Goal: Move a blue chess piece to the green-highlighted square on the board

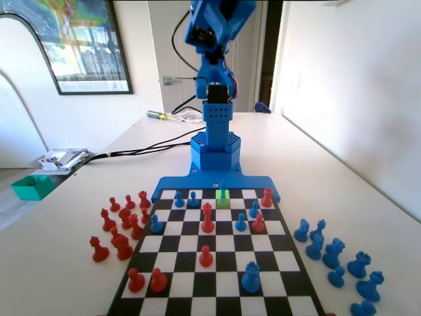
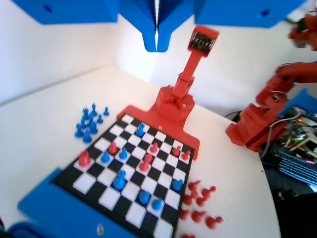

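The slim blue chess piece [image 1: 223, 195] stands upright on the green-highlighted square [image 1: 223, 201], in the board's [image 1: 223, 284] far row next to the blue plate [image 1: 217, 183]. In the wrist view the same blue chess piece [image 2: 120, 179] stands near the board's [image 2: 134, 214] lower edge. My gripper [image 2: 157, 45] hangs high above the board with its jaws pressed together and nothing between them. The blue arm [image 1: 212, 39] is raised well clear of the pieces.
Several red [image 1: 207, 217] and blue pieces stand on the board, among them a large round-headed blue piece [image 1: 250, 276]. Red pieces [image 1: 118, 230] cluster left of the board in the fixed view and blue ones [image 1: 335, 253] on the right.
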You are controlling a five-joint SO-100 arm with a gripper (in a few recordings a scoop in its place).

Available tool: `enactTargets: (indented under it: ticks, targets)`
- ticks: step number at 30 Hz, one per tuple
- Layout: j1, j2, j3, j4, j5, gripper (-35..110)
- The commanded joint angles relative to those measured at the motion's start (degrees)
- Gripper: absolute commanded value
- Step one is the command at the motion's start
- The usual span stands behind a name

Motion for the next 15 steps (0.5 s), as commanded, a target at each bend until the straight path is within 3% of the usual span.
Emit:
enactTargets:
  ticks: [1, 6, 15]
  targets:
    - [0.88, -9.84, -7.56, 2.02, -8.17, 1]
    - [4.66, -19.07, -7.21, -0.09, -19.86, 1]
    - [5.27, -31.38, 1.14, -5.01, -26.63, 7]
